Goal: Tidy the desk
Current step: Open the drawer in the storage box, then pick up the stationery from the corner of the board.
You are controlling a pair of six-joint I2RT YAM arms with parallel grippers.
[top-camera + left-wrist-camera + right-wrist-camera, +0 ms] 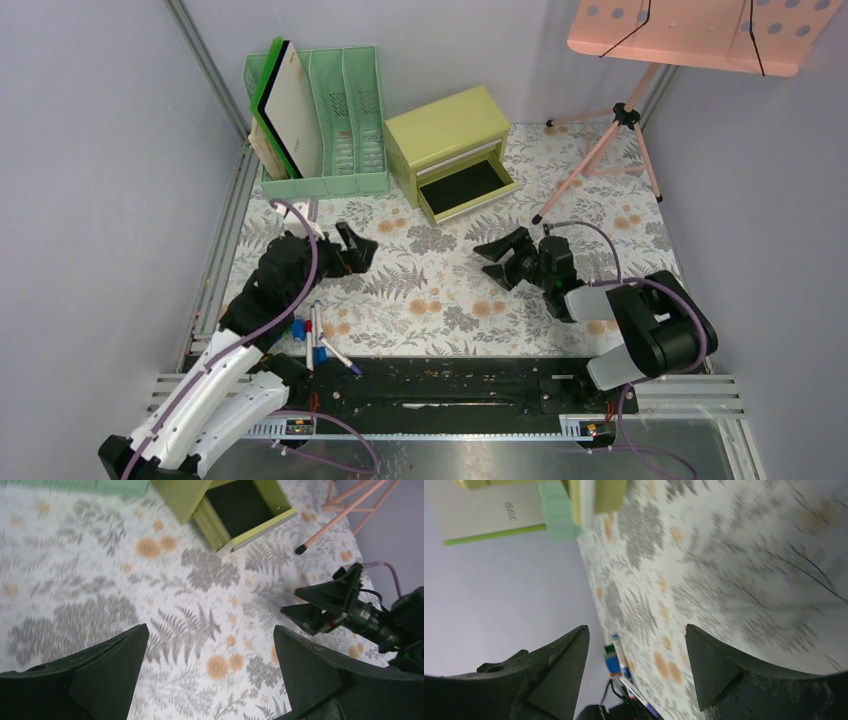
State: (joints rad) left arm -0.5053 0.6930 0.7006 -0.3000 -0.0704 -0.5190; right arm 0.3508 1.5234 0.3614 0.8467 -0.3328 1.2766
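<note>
The desk [430, 290] is a pale tabletop printed with grey ferns and orange flowers. My left gripper [360, 246] hovers over its left middle, jaws wide open and empty; in the left wrist view [210, 635] only bare print [100, 580] lies between the fingers. My right gripper [493, 260] faces it from the right, also open and empty, as the right wrist view [636, 635] shows. It also shows in the left wrist view as the right gripper [291, 601]. Several markers [318, 340] lie at the near left edge, and these markers [616, 662] appear beyond the right fingers.
A yellow-green drawer chest [445, 135] stands at the back with its lower drawer [466, 188] pulled open. A green file rack [335, 125] holding flat boards is at the back left. A pink music stand's tripod [610, 150] stands at the back right.
</note>
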